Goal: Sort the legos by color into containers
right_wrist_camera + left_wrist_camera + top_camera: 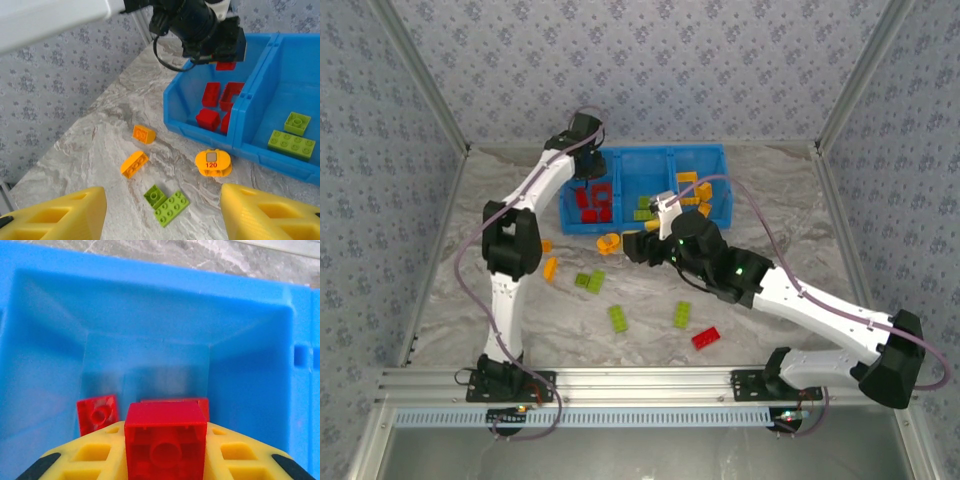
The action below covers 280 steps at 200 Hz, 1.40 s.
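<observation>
Hanging directly over the tray's red compartment (150, 340), the left claw (165, 467) clamps a red brick (166, 420); letting go should drop it straight in. The right claw (162, 215) is partly open.

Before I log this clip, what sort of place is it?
Probably an enclosed robot test cell: patterned walls on three sides, a marble-look table, and an aluminium rail along the near edge.

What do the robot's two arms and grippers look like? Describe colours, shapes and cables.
Both the left arm and right arm have white tubular links, chunky black joints and a loose lilac-grey cable looping alongside. A green light glows on the right arm. The fingers are yellow wedges with rectangular cut-outs.
</observation>
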Each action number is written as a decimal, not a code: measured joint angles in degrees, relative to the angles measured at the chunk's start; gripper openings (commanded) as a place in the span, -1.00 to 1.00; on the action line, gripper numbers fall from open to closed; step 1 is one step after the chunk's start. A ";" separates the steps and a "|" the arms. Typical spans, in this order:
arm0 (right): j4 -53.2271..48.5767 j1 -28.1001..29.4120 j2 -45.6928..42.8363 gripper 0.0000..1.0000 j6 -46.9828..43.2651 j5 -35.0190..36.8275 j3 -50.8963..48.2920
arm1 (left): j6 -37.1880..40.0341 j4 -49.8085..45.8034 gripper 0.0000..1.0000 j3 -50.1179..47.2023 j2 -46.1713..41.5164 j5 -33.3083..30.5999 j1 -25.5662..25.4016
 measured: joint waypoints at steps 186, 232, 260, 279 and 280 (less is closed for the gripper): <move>1.75 -1.92 3.78 0.29 1.03 -3.69 -0.33 | 0.04 -4.48 0.16 12.09 12.11 2.25 2.69; -4.79 0.83 14.01 0.40 7.87 3.04 5.46 | -0.04 -4.90 0.21 9.27 7.96 2.89 2.43; -9.84 3.82 25.29 0.55 16.11 7.43 13.99 | -0.26 -4.28 0.23 1.55 -4.74 3.72 1.75; -13.73 5.05 32.28 0.69 22.12 9.68 18.91 | -0.81 -1.99 0.25 -6.23 -17.57 3.89 0.50; -13.86 5.07 32.57 0.69 22.49 9.73 19.08 | -0.83 -1.81 0.26 -6.64 -18.18 3.91 0.42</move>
